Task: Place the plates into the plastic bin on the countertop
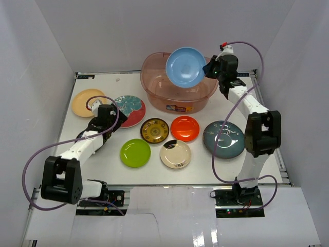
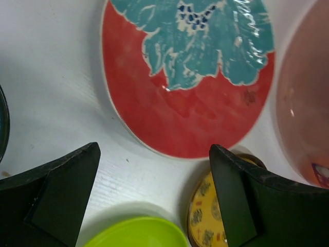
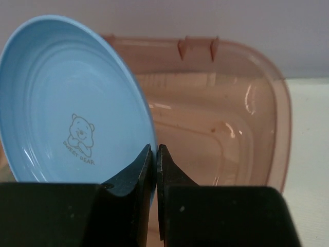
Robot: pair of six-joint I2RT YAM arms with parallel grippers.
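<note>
Above plastic bin, right gripper pinching blue plate

White arms with black joints, looping purple cables and a black two-fingered tool each.

Text on light blue plate: "SWEET BEAR", printed under small bear drawing. Front label on plastic bin: too small to read.
</note>
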